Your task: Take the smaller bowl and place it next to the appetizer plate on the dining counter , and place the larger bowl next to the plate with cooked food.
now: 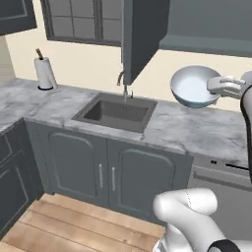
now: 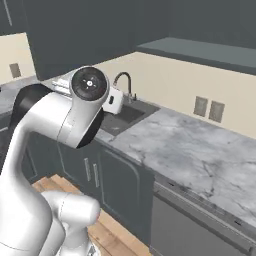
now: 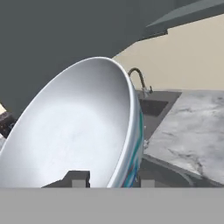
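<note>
Marble tabletop (image 1: pixel 187 129) runs along the wall w/ sink (image 1: pixel 115 114) set in it, faucet (image 1: pixel 123 84) behind, grey cabinets (image 1: pixel 113 172) below, paper towel roll (image 1: pixel 45 73) far left. An upper cabinet (image 1: pixel 140 34) hangs just above the sink area.

Bowl (image 1: pixel 193 86): held in the air above the tabletop, right of the sink, tipped on edge so its pale inside faces the left base cam. Blue pattern shows on the outer wall in the hand view (image 3: pixel 139 131). This is the smaller of the 2 bowls per task.

Tool (image 1: pixel 221 86): clamped on the bowl rim, 1 finger (image 3: pixel 78 178) inside the wall, 1 outside. Grip looks narrow, rim only.

Step in hand (judgement): carry the bowl to the dining counter. Neither that counter nor either plate appears here, so the base likely has to turn and drive.

How to do it well:
1. Keep the wrist steady; a rim pinch on a tipped bowl could slip if swung hard.
2. Pull the bowl in toward the base before driving; it sits near the upper cabinet edge.
3. Level the bowl before lowering it.
4. Set it just beside the appetizer plate, not touching.
</note>
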You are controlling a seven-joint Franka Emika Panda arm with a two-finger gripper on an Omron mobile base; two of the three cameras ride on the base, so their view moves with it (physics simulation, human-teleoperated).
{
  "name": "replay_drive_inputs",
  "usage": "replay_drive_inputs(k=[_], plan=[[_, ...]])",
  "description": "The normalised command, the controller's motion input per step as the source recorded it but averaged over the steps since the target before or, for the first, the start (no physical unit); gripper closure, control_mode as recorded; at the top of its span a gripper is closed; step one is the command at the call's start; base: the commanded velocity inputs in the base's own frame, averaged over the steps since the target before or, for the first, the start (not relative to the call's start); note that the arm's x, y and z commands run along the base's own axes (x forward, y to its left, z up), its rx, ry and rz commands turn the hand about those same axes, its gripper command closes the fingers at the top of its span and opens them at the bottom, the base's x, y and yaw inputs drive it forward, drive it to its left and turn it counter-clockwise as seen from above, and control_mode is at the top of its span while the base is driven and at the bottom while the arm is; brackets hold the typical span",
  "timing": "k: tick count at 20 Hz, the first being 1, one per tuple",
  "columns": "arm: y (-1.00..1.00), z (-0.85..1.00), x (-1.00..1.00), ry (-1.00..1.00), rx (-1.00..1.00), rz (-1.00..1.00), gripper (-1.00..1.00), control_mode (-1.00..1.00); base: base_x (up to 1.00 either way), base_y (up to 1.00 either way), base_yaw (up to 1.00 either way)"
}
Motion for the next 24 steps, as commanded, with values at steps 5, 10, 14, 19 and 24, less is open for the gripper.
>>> replay_drive_inputs(k=[5,10,14,19,24], plan=[[0.00,0.00,0.00,0.00,0.00,0.00,1.00,1.00,-0.88,0.01,0.67],[0.00,0.00,0.00,0.00,0.00,0.00,1.00,1.00,-1.00,-0.08,0.62],[0.00,0.00,0.00,0.00,0.00,0.00,1.00,1.00,-1.00,-0.08,0.65],[0.00,0.00,0.00,0.00,0.00,0.00,1.00,1.00,-0.94,-0.43,0.68],[0.00,0.00,0.00,0.00,0.00,0.00,1.00,1.00,-0.79,-0.27,0.77]])
